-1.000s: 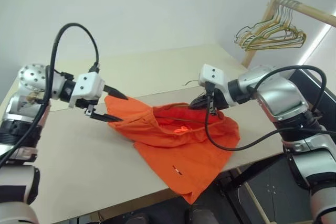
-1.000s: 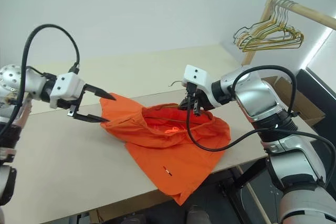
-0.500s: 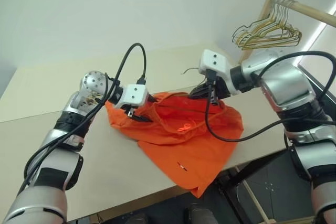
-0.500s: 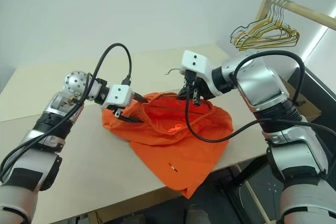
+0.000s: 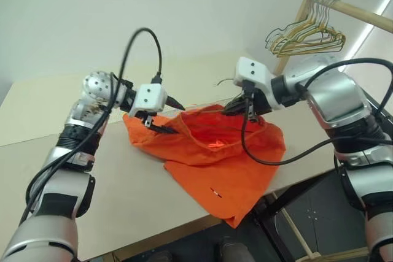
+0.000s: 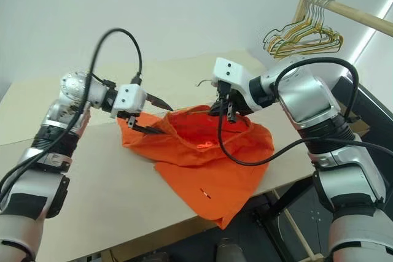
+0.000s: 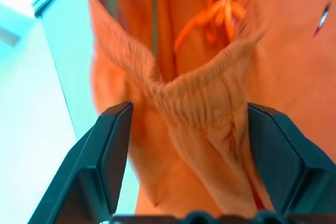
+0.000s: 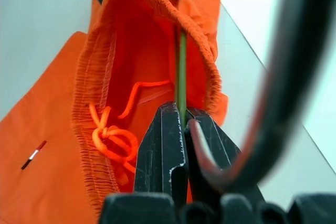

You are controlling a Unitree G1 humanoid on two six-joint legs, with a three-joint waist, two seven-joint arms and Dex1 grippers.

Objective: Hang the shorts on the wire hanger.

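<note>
Claws at the shorts: right one pinches the wire hanger, left one is wide open.

On the table [image 5: 123, 207] the orange shorts [image 5: 215, 164] lie in a heap, one leg over the edge. My right claw [image 8: 181, 129] is shut on the thin green wire hanger [image 8: 181, 66], which goes inside the waistband. My left claw [image 7: 184, 129] stands wide, the waistband between its fingers [image 7: 107, 150] but not pinched. I think I am threading the hanger in; next I must squeeze the band and pull it along the wire. My right wrist camera shows the wire inside; my head camera shows the hook [image 5: 222, 81] poking out.
</note>
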